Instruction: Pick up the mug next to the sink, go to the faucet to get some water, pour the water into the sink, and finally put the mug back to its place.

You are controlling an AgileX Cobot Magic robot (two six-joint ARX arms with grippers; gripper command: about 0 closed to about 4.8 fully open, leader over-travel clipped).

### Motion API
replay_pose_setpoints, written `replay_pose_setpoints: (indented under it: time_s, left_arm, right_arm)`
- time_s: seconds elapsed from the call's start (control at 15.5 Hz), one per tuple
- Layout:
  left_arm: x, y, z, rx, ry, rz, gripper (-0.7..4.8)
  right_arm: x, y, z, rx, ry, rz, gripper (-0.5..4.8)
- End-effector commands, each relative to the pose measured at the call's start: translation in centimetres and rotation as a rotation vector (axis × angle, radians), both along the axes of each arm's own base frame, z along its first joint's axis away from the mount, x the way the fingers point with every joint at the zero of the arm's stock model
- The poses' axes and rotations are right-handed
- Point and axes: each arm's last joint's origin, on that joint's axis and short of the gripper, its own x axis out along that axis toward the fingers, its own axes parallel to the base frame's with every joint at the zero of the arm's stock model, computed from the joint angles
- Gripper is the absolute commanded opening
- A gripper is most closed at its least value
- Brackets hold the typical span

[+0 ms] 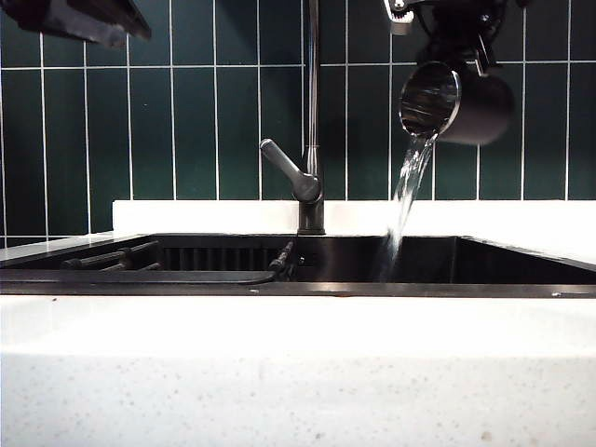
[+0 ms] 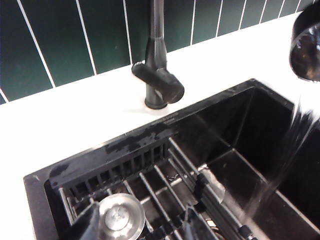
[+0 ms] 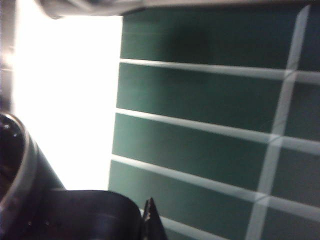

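Note:
My right gripper [image 1: 454,37] hangs high at the right, shut on the black mug [image 1: 470,107]. The mug lies tipped on its side, its shiny mouth facing left. A clear stream of water [image 1: 408,186] falls from its rim into the dark sink [image 1: 279,289]. The right wrist view shows the mug's body [image 3: 75,215] right beside the closed fingertips [image 3: 150,222]. The tall faucet [image 1: 313,112] stands at the middle with its grey lever [image 1: 289,170] angled left. My left gripper [image 2: 142,227] is open and empty above the sink's rack. Only its dark underside [image 1: 79,19] shows at the exterior view's top left.
Dark rack bars [image 2: 165,185] and a round metal drain strainer [image 2: 119,216] lie in the sink's left half. White speckled counter [image 1: 298,372] runs along the front, and green tiles [image 1: 186,130] cover the back wall. The falling stream [image 2: 280,170] passes the sink's right part.

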Motion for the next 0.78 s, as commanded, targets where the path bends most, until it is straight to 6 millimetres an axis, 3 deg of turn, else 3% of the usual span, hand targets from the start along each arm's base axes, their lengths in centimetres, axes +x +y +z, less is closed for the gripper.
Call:
replay_pose_setpoints:
  time_s: [0.06,0.45,0.78]
  left_arm:
    - [-0.7,0.1,0.6,-0.008,-0.020,-0.003,2.09]
    - [-1.6,0.4,0.9,-0.016,-0.007,-0.001,2.05]
    - [-2.3,0.5,1.3,-0.032,-0.005,0.002,2.05]
  right_arm:
    - [-0.5,1.0,1.6,-0.118,-0.141,0.073,-0.01]
    - [-1.2,3.6,2.4,-0.228,-0.274,0.177,-0.02]
    - [-1.6,4.1,2.5,-0.241,-0.277,0.191,-0.02]
